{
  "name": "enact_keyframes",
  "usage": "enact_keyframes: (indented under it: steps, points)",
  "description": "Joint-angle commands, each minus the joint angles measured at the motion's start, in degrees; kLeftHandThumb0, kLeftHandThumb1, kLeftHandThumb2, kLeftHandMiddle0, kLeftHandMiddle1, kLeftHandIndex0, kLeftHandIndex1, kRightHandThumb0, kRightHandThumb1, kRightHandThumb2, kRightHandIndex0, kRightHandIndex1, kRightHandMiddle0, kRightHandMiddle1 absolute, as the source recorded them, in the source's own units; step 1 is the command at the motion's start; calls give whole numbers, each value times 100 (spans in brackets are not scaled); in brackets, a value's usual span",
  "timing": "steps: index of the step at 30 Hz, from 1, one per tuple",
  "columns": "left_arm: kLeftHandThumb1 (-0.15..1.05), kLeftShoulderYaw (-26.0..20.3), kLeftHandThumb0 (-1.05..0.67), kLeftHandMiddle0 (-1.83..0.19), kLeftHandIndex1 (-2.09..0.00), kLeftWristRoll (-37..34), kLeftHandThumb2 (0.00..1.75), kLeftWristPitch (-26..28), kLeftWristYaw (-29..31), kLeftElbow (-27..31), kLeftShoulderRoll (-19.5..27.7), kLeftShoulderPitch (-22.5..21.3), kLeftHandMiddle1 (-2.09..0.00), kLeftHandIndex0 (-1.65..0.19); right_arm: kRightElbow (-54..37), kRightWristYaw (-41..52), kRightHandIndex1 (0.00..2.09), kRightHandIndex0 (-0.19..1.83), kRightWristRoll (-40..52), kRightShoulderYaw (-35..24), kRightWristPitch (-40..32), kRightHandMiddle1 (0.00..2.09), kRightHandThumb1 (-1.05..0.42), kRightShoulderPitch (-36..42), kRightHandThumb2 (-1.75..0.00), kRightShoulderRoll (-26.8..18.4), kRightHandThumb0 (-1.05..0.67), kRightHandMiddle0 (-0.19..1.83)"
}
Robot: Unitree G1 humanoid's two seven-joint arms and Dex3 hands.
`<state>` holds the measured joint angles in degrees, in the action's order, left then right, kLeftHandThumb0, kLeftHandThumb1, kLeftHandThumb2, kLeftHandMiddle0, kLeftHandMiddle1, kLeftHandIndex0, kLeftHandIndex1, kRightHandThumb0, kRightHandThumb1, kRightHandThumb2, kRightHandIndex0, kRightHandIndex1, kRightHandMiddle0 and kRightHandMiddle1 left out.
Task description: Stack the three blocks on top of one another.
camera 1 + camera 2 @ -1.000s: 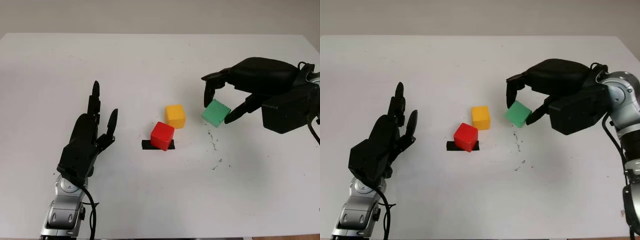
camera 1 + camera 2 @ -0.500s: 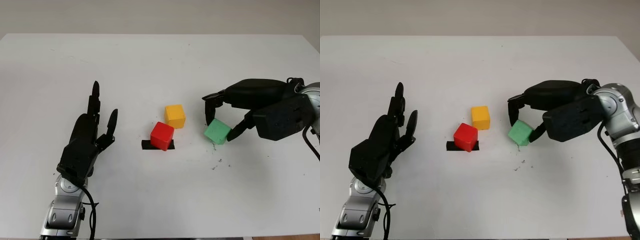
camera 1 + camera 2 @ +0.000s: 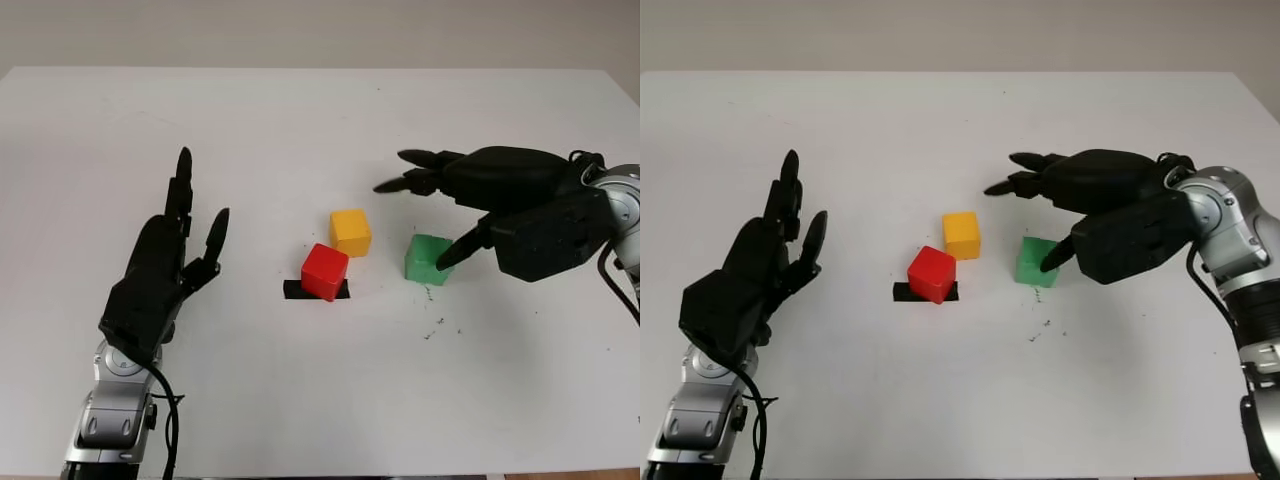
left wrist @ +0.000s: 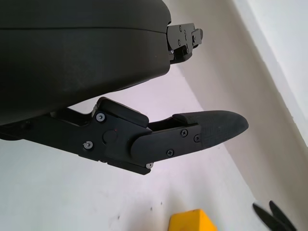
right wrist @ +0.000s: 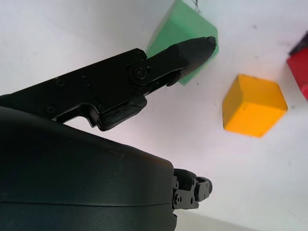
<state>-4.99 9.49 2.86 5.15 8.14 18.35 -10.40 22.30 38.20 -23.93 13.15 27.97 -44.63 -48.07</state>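
Three blocks lie apart on the white table (image 3: 320,130). The red block (image 3: 325,271) sits on a black tape mark (image 3: 293,290) near the middle. Just behind it to the right is the yellow block (image 3: 350,231). The green block (image 3: 428,259) rests flat on the table right of the yellow one, also seen as the green block (image 5: 180,36). My right hand (image 3: 425,215) is open above and around the green block, two fingers stretched out behind it and the thumb (image 3: 455,250) beside its right face. My left hand (image 3: 165,270) is open, raised at the left.
Small dark specks (image 3: 440,325) mark the table in front of the green block. The table's far edge (image 3: 320,68) meets a pale wall.
My right hand lowered the green block from mid-air onto the table right of the yellow block, then let go and opened. My left hand rose slightly.
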Motion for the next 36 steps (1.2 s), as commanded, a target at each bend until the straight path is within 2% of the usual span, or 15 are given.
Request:
enact_keyframes:
  steps: [1, 5, 8, 14, 17, 19, 21, 24, 27, 32, 34, 35, 36]
  points:
    - [105, -61, -78, 13, -7, -52, 54, 54, 173, 195, 189, -292, -6, 13, -224, 64, 0, -19, 279, -222, -247, 3, -98, -153, -6, 77, -85, -18]
    - [105, -55, -78, 10, -7, -70, 35, 258, 635, 274, 639, -925, -6, 11, -736, 246, 0, -19, 986, -570, -908, 4, -103, -78, -8, 235, -92, -18]
    - [105, 143, -80, 6, -8, 208, 23, 688, 989, 372, 992, -1456, -7, 7, -1118, 335, 0, -19, 1303, -731, -1398, 5, -105, -9, -14, 311, -94, -16]
    - [105, 1032, -83, -3, -11, 1161, 10, 761, 1847, -86, 1607, -3046, -7, -4, -1643, 222, 2, -17, 1510, -924, -2371, 7, -105, 104, -29, 476, -84, -10]
    - [103, 1442, -81, -6, -13, 1504, 8, 825, 2258, -423, 1635, -3771, -8, -8, -1698, 58, 4, -17, 1371, -927, -2585, 7, -105, 97, -35, 516, -78, -9]
    - [102, 1954, -79, -7, -18, 1962, 7, 936, 2799, -710, 1641, -4442, -8, -17, -1598, -295, 5, -15, 1253, -967, -2850, 7, -105, 81, -43, 682, -75, -8]
    - [103, 2336, -78, -7, -19, 2298, 7, 915, 3233, -945, 1589, -4874, -8, -19, -1511, -643, 6, -14, 1189, -1021, -2966, 7, -105, 89, -49, 836, -77, -7]
    - [102, 2637, -79, -7, -20, 2574, 6, 908, 3506, -1242, 1425, -5163, -7, -20, -1473, -972, 6, -12, 1157, -1052, -2991, 7, -105, 98, -55, 981, -75, -7]
    - [102, 2998, -82, -10, -22, 2931, 5, 785, 3546, -1698, 1192, -5409, -8, -24, -1467, -1446, 5, -14, 1274, -1209, -3094, 5, -105, 166, -63, 1335, -74, -10]
    - [102, 3243, -87, -16, -26, 3235, 5, 649, 3479, -2232, 881, -5503, -8, -30, -1599, -2105, 1, -19, 2085, -1730, -3489, 1, -105, 377, -62, 2217, -71, -18]
    - [102, 3336, -89, -20, -27, 3357, 5, 582, 3424, -2426, 785, -5472, -10, -32, -1672, -2236, 0, -19, 2308, -1836, -3555, 0, -105, 489, -64, 2428, -73, -19]
    - [102, 3384, -90, -23, -47, 3400, 5, 502, 3376, -2542, 752, -5440, -11, -27, -1701, -2254, 0, -19, 2472, -1904, -3543, 0, -105, 563, -66, 2541, -76, -19]
    - [103, 3447, -91, -26, -88, 3457, 5, 489, 3405, -2633, 720, -5426, -13, -12, -1754, -2306, 0, -19, 2610, -1966, -3621, 0, -105, 631, -68, 2659, -77, -19]
